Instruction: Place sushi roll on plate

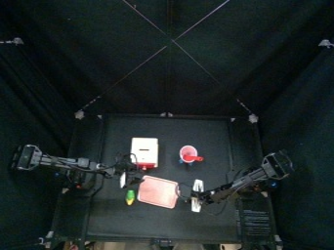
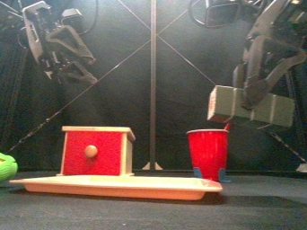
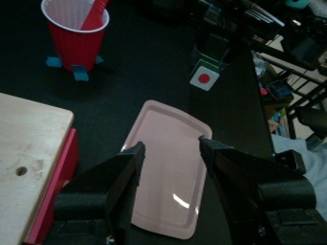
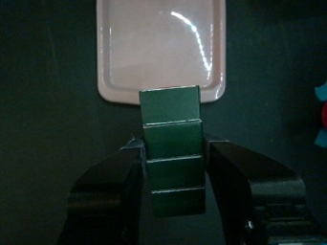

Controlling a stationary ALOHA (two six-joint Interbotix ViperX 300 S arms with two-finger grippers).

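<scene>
The pinkish-red rectangular plate (image 1: 158,191) lies at the table's front middle, low and flat in the front view (image 2: 114,186). My right gripper (image 4: 173,206) is shut on the sushi roll (image 4: 173,153), a dark green segmented block, held just off the plate's right edge. In the top view the roll (image 1: 197,192) is right of the plate. In the front view it hangs above the table (image 2: 246,106). My left gripper (image 3: 173,158) is open and empty above the plate's left part (image 3: 173,191).
A white-and-red box (image 1: 144,148) stands behind the plate and a red cup (image 1: 190,153) to its right, also in the front view (image 2: 207,153). A small bright green object (image 1: 129,198) lies by the plate's left edge.
</scene>
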